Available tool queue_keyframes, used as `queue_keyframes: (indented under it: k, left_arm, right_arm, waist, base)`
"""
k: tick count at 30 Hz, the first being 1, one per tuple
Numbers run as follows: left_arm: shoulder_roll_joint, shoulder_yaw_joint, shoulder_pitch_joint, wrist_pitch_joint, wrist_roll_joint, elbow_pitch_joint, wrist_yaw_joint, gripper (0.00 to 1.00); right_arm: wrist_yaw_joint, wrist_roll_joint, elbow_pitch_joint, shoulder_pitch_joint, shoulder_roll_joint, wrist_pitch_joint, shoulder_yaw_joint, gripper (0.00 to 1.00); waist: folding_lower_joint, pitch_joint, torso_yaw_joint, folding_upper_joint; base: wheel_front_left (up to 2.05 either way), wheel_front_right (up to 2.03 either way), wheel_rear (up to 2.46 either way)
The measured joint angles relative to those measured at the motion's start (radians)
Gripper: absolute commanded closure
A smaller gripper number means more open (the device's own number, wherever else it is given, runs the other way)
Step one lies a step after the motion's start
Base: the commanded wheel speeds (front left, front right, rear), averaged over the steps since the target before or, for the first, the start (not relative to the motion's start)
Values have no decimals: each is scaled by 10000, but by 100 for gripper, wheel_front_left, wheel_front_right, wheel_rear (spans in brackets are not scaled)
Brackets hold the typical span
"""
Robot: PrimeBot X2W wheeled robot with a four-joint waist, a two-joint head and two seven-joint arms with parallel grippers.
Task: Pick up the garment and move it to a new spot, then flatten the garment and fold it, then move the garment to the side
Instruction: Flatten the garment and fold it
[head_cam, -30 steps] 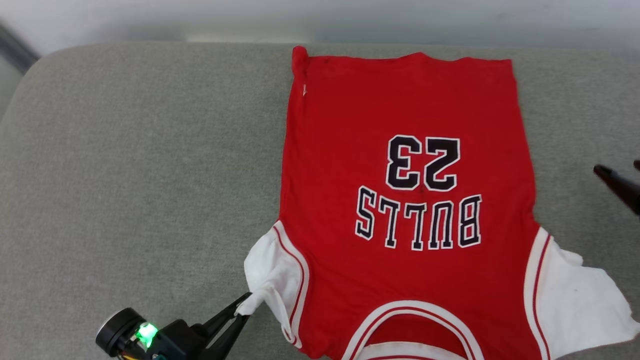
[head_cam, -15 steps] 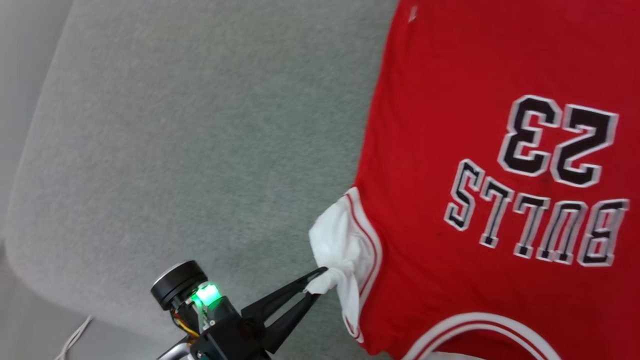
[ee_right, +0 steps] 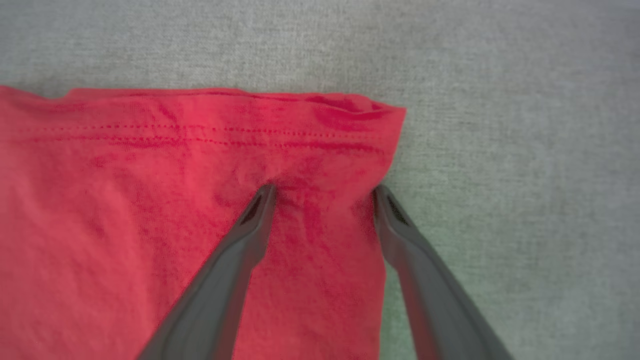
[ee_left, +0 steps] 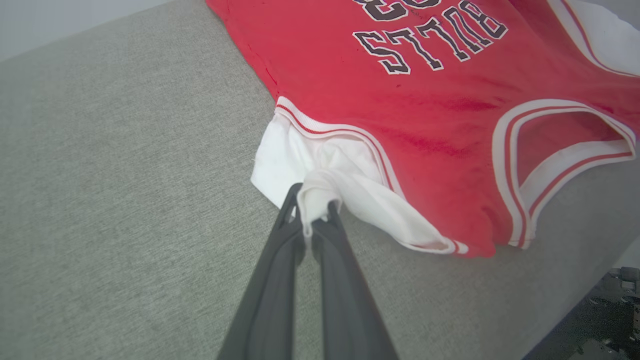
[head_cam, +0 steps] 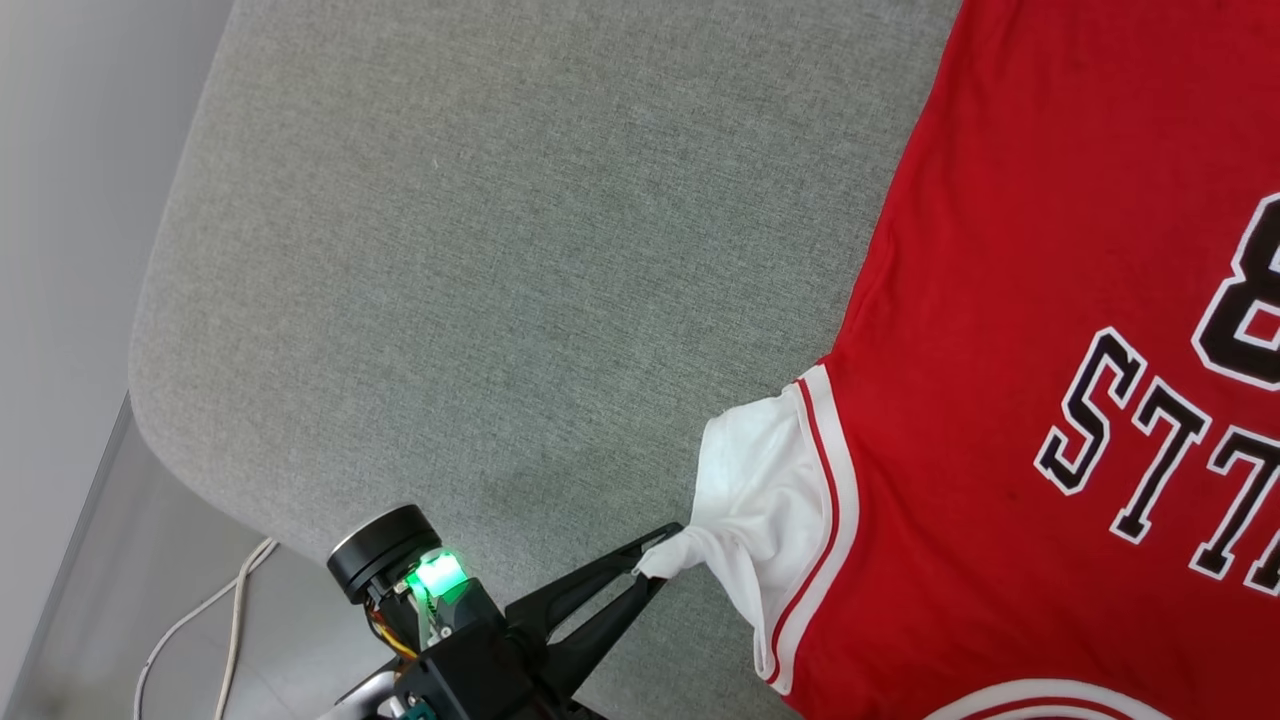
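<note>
Left gripper (ee_left: 312, 210): fingers pinched narrow on a gathered tip of the white sleeve (ee_left: 310, 160), with cloth bunched between the tips. In the head view the same grip (head_cam: 655, 560) draws the sleeve (head_cam: 760, 480) to a point, out from the red body and low over the surface.

Right gripper (ee_right: 325, 192): fingers spread wide and holding nothing. One tip is on or just over red cloth, the other at the side edge, near the corner by the stitched hem (ee_right: 200, 130). Can't tell whether they press or hover.

The garment (head_cam: 1000, 350) lies spread on the worktop (head_cam: 450, 250), print side up. The body is mostly smooth and the neckline (ee_left: 565, 135) lies open and flat. The pinched sleeve is the rumpled part, and there is a little puckering at the hem corner.

Judgement: this is the flattening stage, a sleeve being tugged out and a hem corner about to be taken. The single spread layer suggests folding has not begun, and the move to the side is not done either. Whether this is already the new spot, the views don't settle.

Surface: grey woven fabric covering, padded look, rounded corner, bare on the side away from the shirt. Beyond the edge are a pale floor (head_cam: 150, 560) with a thin white cable (head_cam: 225, 610) trailing across it and a pale wall on the far side. The left wrist view shows some dark hardware past the near edge.
</note>
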Motion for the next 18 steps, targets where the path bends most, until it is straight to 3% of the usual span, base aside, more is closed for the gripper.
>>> queue_keyframes:
  k: [3, 4, 5, 6, 18]
  left_arm:
    - [-67, -31, -66, -92, -2, 125, -12, 100]
    - [-77, -35, -94, -102, -4, 171, -17, 100]
    - [-86, -35, -116, -107, -8, 207, -19, 100]
    - [-96, -35, -138, -142, -13, 238, -21, 100]
    - [33, 359, -130, -447, -349, 947, 198, 100]
  right_arm:
    - [0, -10, -148, 134, 84, 23, -291, 0]
    - [0, -6, -217, 190, 153, 31, -430, 5]
    - [0, -6, -259, 207, 224, 42, -602, 56]
    - [2, -10, -288, 207, 288, 50, -767, 100]
    - [2, 203, -272, 1453, 600, -92, -941, 100]
  waist:
    - [-1, 53, 38, 0]
    - [-1, 49, 35, 0]
    - [0, 49, 34, 0]
    - [-1, 52, 34, 0]
    - [0, -696, -463, 0]
  base:
    - [0, 0, 0]
    - [0, 0, 0]
    - [0, 0, 0]
    - [0, 0, 0]
    - [0, 0, 0]
